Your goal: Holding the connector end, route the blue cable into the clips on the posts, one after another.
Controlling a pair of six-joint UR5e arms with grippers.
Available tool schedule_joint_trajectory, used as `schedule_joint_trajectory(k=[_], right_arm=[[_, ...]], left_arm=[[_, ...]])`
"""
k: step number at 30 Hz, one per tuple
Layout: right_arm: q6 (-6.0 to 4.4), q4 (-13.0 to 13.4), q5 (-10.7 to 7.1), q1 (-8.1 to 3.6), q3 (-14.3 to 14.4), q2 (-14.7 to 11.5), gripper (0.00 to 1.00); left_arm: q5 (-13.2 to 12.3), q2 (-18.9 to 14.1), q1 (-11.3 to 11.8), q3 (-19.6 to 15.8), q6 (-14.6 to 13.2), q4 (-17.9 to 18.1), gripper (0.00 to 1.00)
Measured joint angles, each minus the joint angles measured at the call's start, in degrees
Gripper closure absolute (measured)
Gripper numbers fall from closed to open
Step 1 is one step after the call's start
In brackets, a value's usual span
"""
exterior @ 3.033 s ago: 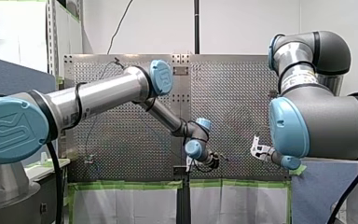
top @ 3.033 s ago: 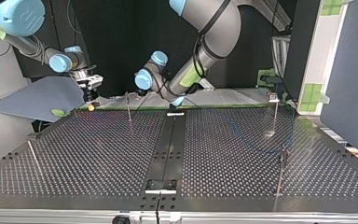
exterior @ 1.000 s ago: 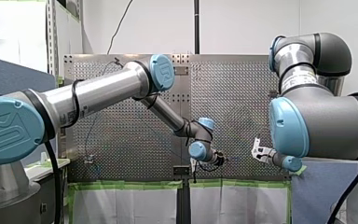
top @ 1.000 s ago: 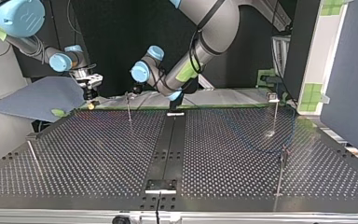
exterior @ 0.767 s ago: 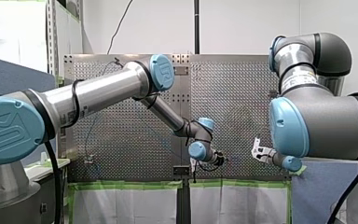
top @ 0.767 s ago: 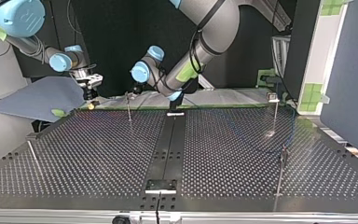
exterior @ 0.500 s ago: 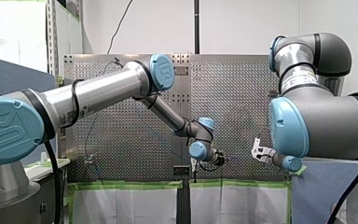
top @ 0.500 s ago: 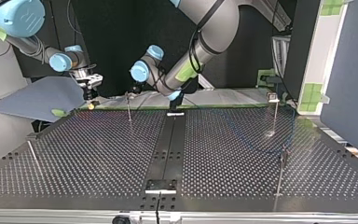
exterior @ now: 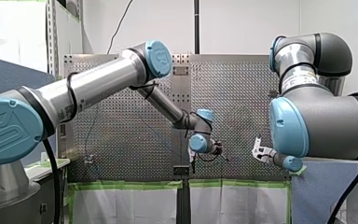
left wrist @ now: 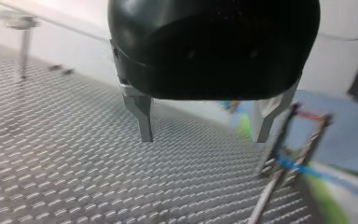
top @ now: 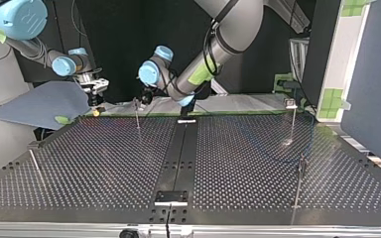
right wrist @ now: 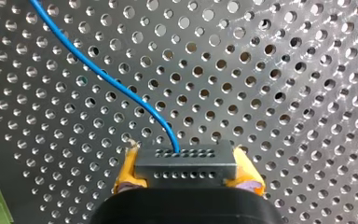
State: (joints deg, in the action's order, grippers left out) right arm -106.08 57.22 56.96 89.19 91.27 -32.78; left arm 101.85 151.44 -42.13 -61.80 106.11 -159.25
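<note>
Presently, right gripper (right wrist: 187, 181): jaws with yellow pads (right wrist: 127, 170) pressed onto one black connector (right wrist: 186, 161). One blue cable (right wrist: 103, 75) runs from it over the upright perforated panel (top: 104, 163). Left gripper (left wrist: 204, 138): jaws spread wide, holding nothing, just beside one clip post (left wrist: 279, 158) with the cable at it. Posts (top: 137, 113) counted from the top view: four.
</note>
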Motion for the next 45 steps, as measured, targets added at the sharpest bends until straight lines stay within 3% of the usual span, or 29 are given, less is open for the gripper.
schedule_joint_trajectory(k=[9,20,29,40,45], right_arm=[[-0.02,0.01,-0.06,0.12,0.0,-0.01,1.0],[-0.02,-0.14,0.0,0.23,0.0,-0.02,1.0],[-0.02,-0.22,0.0,0.3,0.0,0.0,1.0],[-0.02,-0.17,0.01,0.35,0.01,0.03,1.0],[-0.02,-0.24,0.0,0.38,0.01,0.03,1.0]], left_arm=[[4.36,-4.37,0.93,-4.36,1.47,4.37,0.0],[9.89,-9.9,1.31,-9.89,-0.4,9.75,0.0],[15.14,-15.23,0.82,-15.22,-2.17,11.19,0.0],[16.29,-21.23,-0.02,-21.23,-3.86,11.97,0.0],[16.45,-23.7,-0.36,-23.7,-2.99,12.05,0.0]])
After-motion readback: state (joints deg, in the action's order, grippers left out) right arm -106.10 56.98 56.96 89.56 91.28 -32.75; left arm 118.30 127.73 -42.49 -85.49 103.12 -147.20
